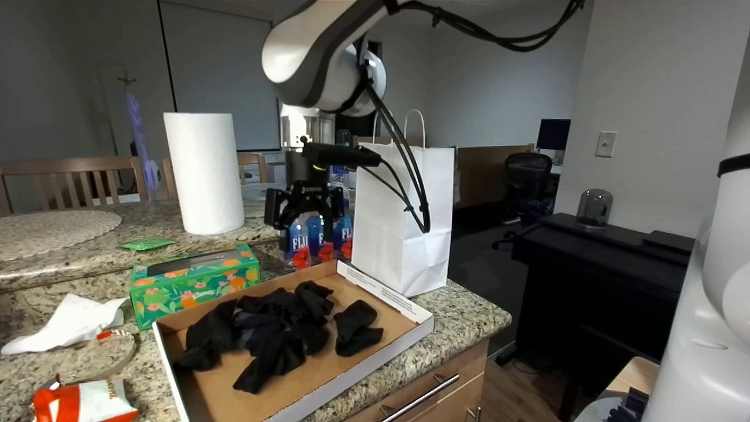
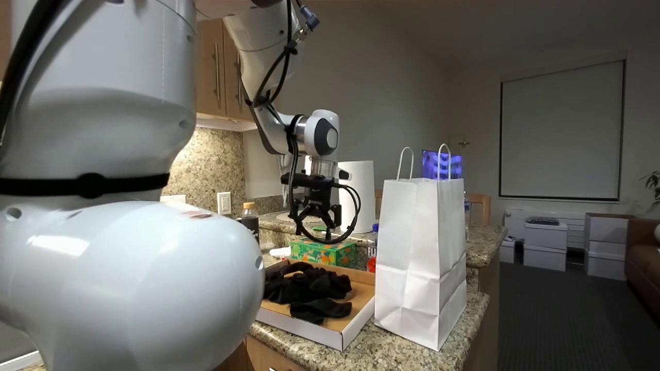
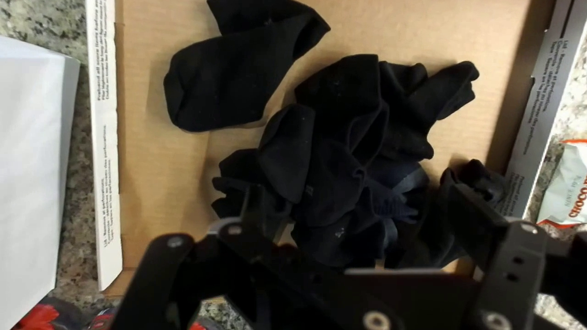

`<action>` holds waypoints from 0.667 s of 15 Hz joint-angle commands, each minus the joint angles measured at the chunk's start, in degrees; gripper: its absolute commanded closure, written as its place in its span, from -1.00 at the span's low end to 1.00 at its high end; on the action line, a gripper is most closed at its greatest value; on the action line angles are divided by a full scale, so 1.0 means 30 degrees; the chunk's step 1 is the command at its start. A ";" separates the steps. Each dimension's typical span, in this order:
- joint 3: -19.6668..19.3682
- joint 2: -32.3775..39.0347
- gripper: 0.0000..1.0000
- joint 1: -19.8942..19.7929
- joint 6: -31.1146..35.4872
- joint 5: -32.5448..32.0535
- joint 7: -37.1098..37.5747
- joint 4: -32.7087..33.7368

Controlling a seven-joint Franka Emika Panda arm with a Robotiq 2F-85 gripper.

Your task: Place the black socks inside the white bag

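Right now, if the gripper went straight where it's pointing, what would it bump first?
Most likely the heap of black socks in the cardboard tray. The gripper points down, and the wrist view shows the heap beyond its open jaws. How far below it lies is hard to judge.

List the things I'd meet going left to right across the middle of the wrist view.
White bag → strip of counter → tray's left edge → black socks → tray's right edge → snack packet, cut off by the frame.
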 commanded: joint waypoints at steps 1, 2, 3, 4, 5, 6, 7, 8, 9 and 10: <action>0.0086 -0.0094 -1.00 0.0304 0.1759 -0.0542 0.0713 -0.1432; 0.0114 0.0010 -1.00 0.0381 0.2087 -0.0478 0.0708 -0.1723; 0.0111 0.0098 -1.00 0.0443 0.2309 -0.0596 0.0836 -0.1928; 0.0110 0.0243 -1.00 0.0473 0.2673 -0.0546 0.0863 -0.2159; 0.0097 0.0322 -1.00 0.0519 0.3037 -0.0565 0.1003 -0.2354; 0.0042 0.0436 -1.00 0.0572 0.3587 -0.0854 0.1446 -0.2535; -0.0009 0.0525 -1.00 0.0614 0.4086 -0.1175 0.1882 -0.2687; -0.0104 0.0741 -1.00 0.0635 0.4804 -0.1654 0.2568 -0.2805; -0.0173 0.0929 -1.00 0.0645 0.5242 -0.2039 0.3083 -0.2852; -0.0294 0.1183 -1.00 0.0674 0.6416 -0.2406 0.4092 -0.3046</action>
